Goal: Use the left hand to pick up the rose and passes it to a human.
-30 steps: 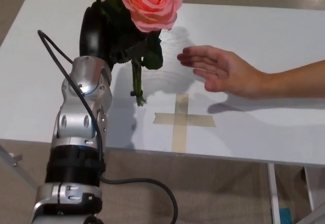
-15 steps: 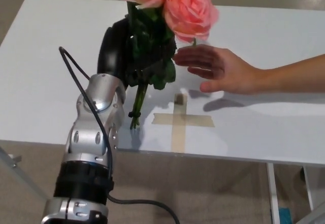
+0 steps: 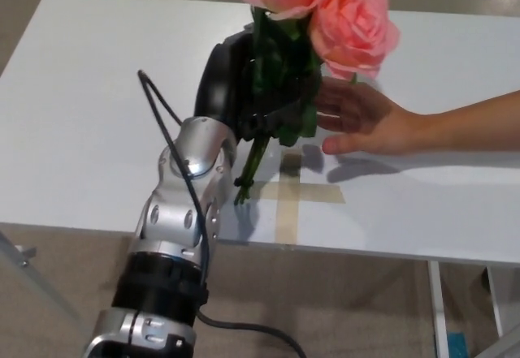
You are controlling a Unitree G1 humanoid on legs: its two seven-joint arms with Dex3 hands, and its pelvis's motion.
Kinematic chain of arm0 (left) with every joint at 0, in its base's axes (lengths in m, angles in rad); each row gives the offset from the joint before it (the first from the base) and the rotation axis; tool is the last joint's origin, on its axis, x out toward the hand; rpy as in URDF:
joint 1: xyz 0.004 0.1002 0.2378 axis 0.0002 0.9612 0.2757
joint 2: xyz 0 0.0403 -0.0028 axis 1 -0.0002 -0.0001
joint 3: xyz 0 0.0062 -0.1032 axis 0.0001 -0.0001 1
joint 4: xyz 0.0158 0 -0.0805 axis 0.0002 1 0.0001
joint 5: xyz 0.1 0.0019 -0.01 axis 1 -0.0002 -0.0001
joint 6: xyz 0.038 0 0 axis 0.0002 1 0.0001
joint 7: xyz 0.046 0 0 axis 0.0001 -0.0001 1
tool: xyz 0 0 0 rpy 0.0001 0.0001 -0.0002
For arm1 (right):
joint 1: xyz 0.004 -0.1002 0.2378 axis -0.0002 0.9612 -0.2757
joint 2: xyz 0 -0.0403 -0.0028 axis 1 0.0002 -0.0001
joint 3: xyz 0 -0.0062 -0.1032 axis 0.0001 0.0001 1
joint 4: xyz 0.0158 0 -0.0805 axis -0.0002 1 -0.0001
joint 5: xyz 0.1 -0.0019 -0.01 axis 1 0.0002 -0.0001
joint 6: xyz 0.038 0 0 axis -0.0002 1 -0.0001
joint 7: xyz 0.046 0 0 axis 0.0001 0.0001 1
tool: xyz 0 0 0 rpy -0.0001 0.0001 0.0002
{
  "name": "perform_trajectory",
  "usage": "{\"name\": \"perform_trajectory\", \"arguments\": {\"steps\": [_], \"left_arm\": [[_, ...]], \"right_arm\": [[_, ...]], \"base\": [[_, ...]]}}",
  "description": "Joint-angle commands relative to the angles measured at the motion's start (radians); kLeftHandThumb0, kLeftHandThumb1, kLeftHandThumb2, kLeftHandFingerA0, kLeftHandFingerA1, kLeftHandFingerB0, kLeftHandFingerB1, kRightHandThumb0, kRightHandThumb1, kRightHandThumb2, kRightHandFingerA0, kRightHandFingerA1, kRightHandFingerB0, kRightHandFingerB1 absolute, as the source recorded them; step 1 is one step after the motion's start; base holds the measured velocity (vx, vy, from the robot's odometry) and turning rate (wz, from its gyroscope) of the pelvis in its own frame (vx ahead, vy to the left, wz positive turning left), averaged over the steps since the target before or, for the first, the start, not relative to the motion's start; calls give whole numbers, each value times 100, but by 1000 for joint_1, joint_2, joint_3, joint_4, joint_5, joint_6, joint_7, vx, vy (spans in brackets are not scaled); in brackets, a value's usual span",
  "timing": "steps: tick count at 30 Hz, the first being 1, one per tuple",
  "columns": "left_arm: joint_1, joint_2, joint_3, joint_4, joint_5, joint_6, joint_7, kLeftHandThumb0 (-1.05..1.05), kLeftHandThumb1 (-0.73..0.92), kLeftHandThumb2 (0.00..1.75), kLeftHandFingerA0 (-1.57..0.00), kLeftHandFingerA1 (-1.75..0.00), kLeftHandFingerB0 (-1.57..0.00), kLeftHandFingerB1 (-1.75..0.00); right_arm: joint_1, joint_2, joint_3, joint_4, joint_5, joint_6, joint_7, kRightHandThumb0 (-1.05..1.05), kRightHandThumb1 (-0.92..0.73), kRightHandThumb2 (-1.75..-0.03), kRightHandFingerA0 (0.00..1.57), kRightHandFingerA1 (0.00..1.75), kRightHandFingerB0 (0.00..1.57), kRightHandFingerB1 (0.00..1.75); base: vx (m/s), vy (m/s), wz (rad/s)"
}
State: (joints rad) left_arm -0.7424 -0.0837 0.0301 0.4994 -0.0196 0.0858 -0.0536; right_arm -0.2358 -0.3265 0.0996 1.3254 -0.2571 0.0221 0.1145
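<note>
Rightward goes the left hand (image 3: pixel 231 78) with the rose (image 3: pixel 345 13), carried well across from where it was a second ago and now right up against the person's hand (image 3: pixel 370 118). Its black fingers are wrapped around the green stems (image 3: pixel 260 143), holding the bunch upright and clear of the white bench (image 3: pixel 89 106). Pink blooms sit at the top of the frame, the nearest one overlapping the person's fingertips, though whether flower and fingertips actually touch is hard to tell from this angle. Leaves (image 3: pixel 288 106) crowd between the black hand and the person's palm. That palm is open, fingers stretched out toward the robot, the bare forearm coming in from the right edge. Stem ends hang down just above the bench, close to the tape cross (image 3: pixel 292 191) stuck on the surface. A black cable (image 3: pixel 166 127) loops off the silver forearm. No sign of the robot's right hand.
</note>
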Motion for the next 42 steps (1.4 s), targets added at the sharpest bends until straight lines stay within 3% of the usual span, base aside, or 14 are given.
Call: {"name": "perform_trajectory", "arguments": {"steps": [1, 16, 33, 42], "left_arm": [[-46, -33, -4, 44, -9, -33, 26, -24, 83, 70, -85, -153, -71, -108], [-233, -109, -9, 202, -38, -69, 61, -25, 86, 65, -81, -150, -70, -110], [-242, -192, -32, 285, -82, -90, 72, -25, 86, 65, -82, -148, -69, -113], [-213, -256, -39, 310, -133, -90, 46, -23, 84, 68, -82, -144, -71, -104]], "right_arm": [[9, 7, -2, 3, 1, -1, -1, -38, -71, -61, 55, 39, 43, 35], [-18, 15, 13, -2, -6, 0, -9, -37, -71, -61, 54, 39, 43, 35], [-42, 21, 15, 1, -7, 10, 3, -37, -72, -62, 52, 39, 42, 35], [-51, 19, 21, -1, -13, -1, 3, -37, -72, -62, 52, 39, 42, 35]], "base": [[0, 0, 0], [0, 0, 0], [0, 0, 0], [0, 0, 0]]}}
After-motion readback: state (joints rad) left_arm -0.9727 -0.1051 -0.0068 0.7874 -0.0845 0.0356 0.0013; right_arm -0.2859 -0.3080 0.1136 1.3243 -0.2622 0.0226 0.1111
